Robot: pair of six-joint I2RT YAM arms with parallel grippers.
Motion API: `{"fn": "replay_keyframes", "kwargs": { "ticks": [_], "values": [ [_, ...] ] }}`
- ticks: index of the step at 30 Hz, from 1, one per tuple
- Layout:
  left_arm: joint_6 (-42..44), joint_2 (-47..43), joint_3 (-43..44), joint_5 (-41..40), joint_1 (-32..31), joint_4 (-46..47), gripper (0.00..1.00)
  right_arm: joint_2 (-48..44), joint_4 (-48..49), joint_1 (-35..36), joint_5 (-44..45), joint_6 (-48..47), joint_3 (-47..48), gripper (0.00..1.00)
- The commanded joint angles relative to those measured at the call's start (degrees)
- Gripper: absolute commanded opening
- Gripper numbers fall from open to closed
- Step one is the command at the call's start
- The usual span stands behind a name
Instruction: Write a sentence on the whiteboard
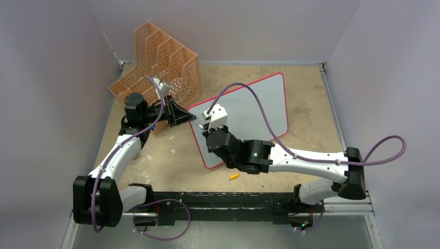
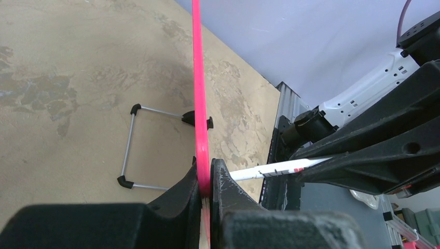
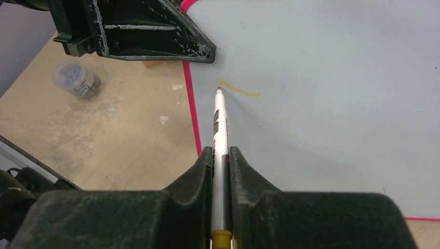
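The whiteboard (image 1: 259,111), pale with a pink frame, stands tilted on the table. My left gripper (image 2: 210,176) is shut on the frame's edge (image 2: 198,78), near the board's upper left corner (image 1: 189,116). My right gripper (image 3: 220,153) is shut on a white marker (image 3: 220,124) with a yellow end. The marker's orange tip (image 3: 219,90) rests on the board's surface (image 3: 337,104) close to the left frame. Of the sentence, only one short yellow-orange stroke (image 3: 239,89) shows, just right of the tip. The marker (image 2: 275,168) also shows in the left wrist view.
An orange perforated file rack (image 1: 155,62) stands behind the left arm. A small orange cap (image 1: 234,176) lies on the table near the right forearm. A little clear jar (image 3: 77,79) sits left of the board. The board's wire foot (image 2: 129,148) rests on the table.
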Motion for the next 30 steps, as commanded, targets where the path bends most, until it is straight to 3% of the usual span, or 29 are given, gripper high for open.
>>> {"fn": "replay_keyframes", "kwargs": {
  "ticks": [1,30],
  "values": [
    [2.93,-0.62,0.95,2.44,0.09,2.29,0.0,0.96,-0.57,0.22,1.08,0.76,3.71,0.0],
    [2.93,-0.49,0.99,2.84,0.09,2.47,0.0,2.73,-2.5,0.2,3.0,2.19,4.81,0.0]
  ]
}}
